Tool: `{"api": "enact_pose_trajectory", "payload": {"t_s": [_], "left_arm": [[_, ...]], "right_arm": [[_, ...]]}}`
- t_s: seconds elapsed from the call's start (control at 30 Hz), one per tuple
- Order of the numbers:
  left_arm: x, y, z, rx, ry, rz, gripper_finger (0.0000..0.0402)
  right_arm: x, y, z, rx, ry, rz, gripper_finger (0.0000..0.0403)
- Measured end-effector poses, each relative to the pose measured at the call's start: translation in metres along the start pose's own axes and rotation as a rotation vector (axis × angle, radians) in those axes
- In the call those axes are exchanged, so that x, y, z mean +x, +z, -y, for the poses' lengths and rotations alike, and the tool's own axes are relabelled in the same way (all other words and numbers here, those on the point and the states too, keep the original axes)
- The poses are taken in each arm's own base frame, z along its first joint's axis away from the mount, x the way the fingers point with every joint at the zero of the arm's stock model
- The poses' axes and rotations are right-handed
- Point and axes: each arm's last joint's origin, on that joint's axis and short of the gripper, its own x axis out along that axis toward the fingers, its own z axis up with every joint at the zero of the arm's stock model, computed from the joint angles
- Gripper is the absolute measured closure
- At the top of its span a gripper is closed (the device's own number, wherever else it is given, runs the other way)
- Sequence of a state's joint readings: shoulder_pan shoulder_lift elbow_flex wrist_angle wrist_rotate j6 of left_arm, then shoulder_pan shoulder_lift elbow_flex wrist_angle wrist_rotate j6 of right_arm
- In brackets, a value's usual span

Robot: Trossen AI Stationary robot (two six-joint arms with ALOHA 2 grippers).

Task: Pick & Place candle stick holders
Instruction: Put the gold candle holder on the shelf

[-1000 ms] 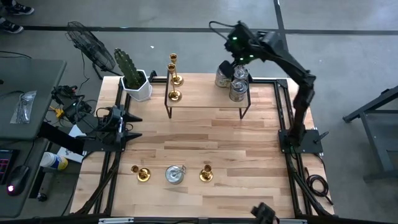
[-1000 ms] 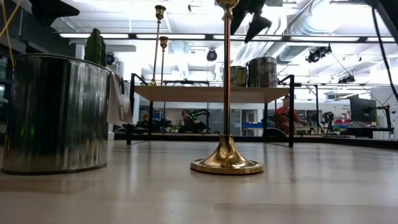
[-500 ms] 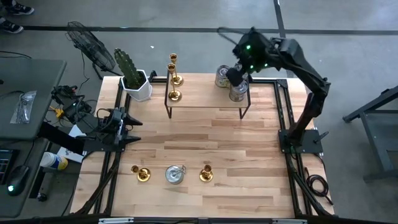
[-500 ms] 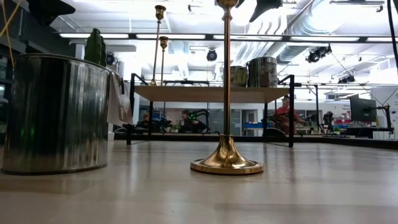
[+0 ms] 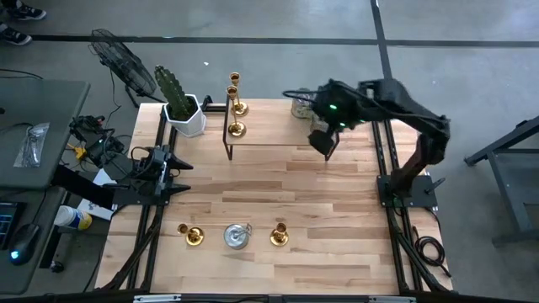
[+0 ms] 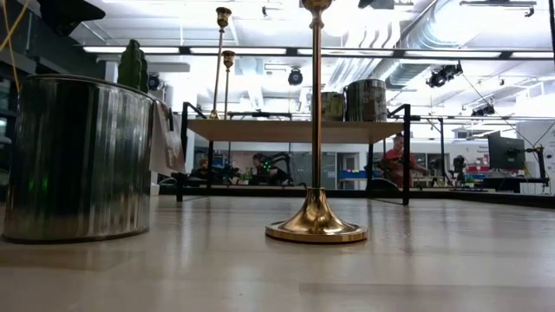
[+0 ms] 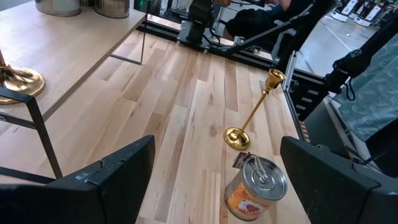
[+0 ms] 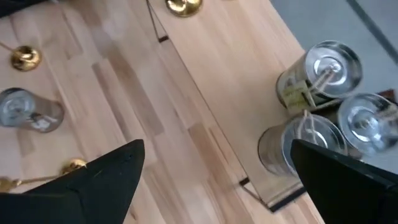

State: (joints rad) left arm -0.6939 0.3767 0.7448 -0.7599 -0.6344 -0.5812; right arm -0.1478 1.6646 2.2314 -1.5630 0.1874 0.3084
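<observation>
Right hand [image 5: 328, 145] open and empty above raised wooden shelf's [image 5: 278, 126] right end, three squat silver metal cup-like holders [image 8: 317, 115] clustered there at counter's [image 5: 278, 194] one o'clock, left hand [image 5: 178, 173] open at nine o'clock.

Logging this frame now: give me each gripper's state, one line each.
Left gripper: open, empty, waiting at the table's left edge.
Right gripper: open, empty, above the raised shelf near the silver holders.

Bare table [image 5: 278, 185] lies between shelf [image 5: 278, 135] and candlesticks [image 5: 279, 235].
</observation>
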Motion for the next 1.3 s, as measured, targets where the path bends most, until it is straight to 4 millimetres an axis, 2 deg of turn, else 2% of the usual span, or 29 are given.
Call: {"api": "enact_pose_trajectory", "payload": {"t_s": [0.2,0.27,0.47,0.57,0.67,0.8,1.1,1.3], "left_arm": [[0.000,0.000,0.000,0.000,0.000,0.000,0.0060],[0.000,0.000,0.000,0.000,0.000,0.000,0.0060],[0.000,0.000,0.000,0.000,0.000,0.000,0.0060],[0.000,0.000,0.000,0.000,0.001,0.000,0.0060],[0.000,0.000,0.000,0.000,0.000,0.000,0.0060],[0.000,0.000,0.000,0.000,0.000,0.000,0.0060],[0.000,0.000,0.000,0.000,0.000,0.000,0.0060],[0.000,0.000,0.000,0.000,0.001,0.001,0.0060]], "right_arm": [[-0.061,-0.034,-0.011,0.031,0.035,0.157,0.0006],[-0.075,-0.044,-0.018,0.030,0.057,0.195,0.0006],[-0.094,-0.069,-0.051,-0.025,0.139,0.235,0.0006],[-0.095,-0.082,-0.067,-0.068,0.151,0.234,0.0006],[-0.085,-0.095,-0.083,-0.099,0.090,0.234,0.0006],[-0.058,-0.112,-0.110,-0.073,0.038,0.253,0.0006],[0.012,-0.153,-0.174,0.051,0.227,0.286,0.0006],[0.053,-0.178,-0.190,0.126,0.299,0.310,0.0006]]}}
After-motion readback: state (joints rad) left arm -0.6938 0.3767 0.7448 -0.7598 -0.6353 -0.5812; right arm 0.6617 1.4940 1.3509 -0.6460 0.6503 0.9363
